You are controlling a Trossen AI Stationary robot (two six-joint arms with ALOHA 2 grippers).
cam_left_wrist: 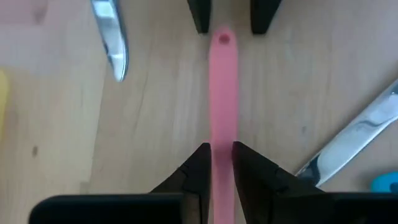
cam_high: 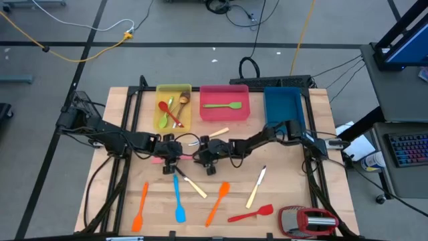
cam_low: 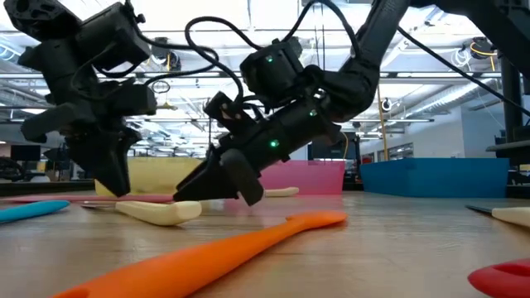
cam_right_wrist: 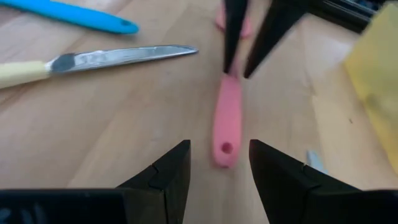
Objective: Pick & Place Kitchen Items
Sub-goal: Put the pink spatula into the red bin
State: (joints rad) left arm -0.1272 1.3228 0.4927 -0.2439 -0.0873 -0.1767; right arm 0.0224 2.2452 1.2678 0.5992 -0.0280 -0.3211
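Pink spatula held just above the wooden counter, just in front of the yellow tray, both arms meeting over it. Left gripper down at the spatula's middle, fingers pinching the slim handle from both sides. Right gripper low over the handle's holed end, fingers spread and straddling it, not touching as far as can be told.

Around the pink spatula: cream-handled knife just beside it, blue spatula and orange spatula nearer the counter's front edge, green spatula already inside the pink tray, a few spoons in the yellow tray.

Risks, judged from this: two grippers crowded on one thin handle, so a further lift by the left could knock the spatula against the right's open fingers and twist it loose. Narrow pinch on a smooth handle, likely to slip or swing. Knife blade close enough to be dragged along. Little clearance between the two wrists; a collision possible if either turns.
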